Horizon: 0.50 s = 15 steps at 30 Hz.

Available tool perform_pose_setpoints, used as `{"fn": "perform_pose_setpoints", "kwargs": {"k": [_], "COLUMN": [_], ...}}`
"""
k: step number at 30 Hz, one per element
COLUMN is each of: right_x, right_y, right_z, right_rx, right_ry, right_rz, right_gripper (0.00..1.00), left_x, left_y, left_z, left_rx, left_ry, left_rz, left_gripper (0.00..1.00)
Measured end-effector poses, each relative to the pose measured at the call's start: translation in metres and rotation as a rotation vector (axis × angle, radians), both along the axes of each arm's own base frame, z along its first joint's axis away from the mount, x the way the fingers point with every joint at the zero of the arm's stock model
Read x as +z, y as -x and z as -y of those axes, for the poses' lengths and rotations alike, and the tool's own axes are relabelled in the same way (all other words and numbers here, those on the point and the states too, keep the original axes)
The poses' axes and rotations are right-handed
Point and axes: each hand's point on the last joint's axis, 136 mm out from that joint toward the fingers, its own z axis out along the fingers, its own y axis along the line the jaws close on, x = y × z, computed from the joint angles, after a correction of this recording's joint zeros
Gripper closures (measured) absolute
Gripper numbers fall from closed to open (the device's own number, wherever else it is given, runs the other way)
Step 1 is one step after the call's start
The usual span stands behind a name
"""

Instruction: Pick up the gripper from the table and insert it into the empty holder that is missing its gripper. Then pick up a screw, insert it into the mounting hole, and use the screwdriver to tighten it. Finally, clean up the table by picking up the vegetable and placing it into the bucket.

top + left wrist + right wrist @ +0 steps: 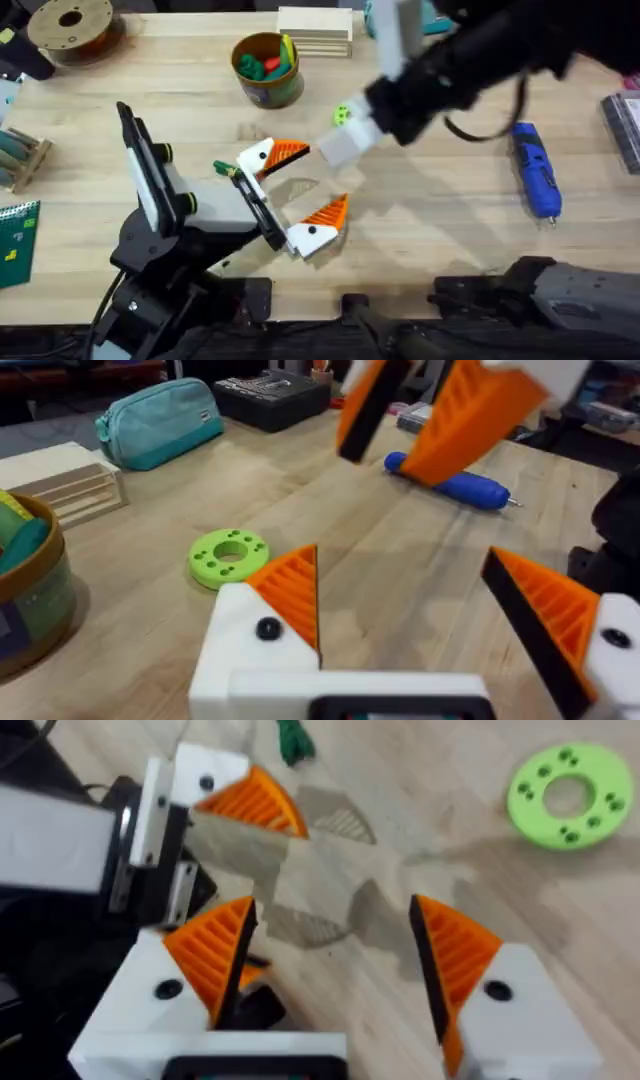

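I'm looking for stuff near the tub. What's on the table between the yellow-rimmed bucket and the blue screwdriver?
In the overhead view, the green ring-shaped disc lies between the bucket and the screwdriver, and the right arm's end effector hangs over that stretch.

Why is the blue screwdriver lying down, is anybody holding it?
Nobody holds it. The screwdriver lies flat on the table, and the right gripper hovers apart from it with open fingers.

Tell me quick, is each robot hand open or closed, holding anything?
Left hand: open, holding nothing.
Right hand: open, holding nothing.
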Motion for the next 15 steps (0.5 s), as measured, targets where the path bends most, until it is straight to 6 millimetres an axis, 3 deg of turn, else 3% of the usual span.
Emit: {"fn": "perform_pose_setpoints", "kwargs": {"k": [2, 9, 12, 14, 15], "right_x": [0.001, 0.032, 0.038, 0.036, 0.033], "right_y": [0.009, 0.057, 0.076, 0.086, 0.092], "right_z": [0.012, 0.043, 0.052, 0.056, 0.058], "right_rx": [-0.005, 0.053, 0.076, 0.084, 0.089], "right_ry": [-0.031, -0.187, -0.248, -0.271, -0.277], "right_rz": [-0.009, 0.06, 0.078, 0.074, 0.066], "right_gripper": [0.101, 0.1, 0.1, 0.1, 0.1], "left_x": [0.0, 0.0, 0.0, 0.0, 0.0], "left_y": [0.0, 0.0, 0.0, 0.0, 0.0], "left_z": [0.0, 0.0, 0.0, 0.0, 0.0], "left_rx": [0.0, 0.0, -0.001, -0.001, -0.001], "left_ry": [0.0, -0.001, -0.002, -0.002, -0.002], "left_rz": [0.0, 0.002, 0.003, 0.002, 0.003], "left_gripper": [0.014, 0.259, 0.446, 0.646, 0.82]}}
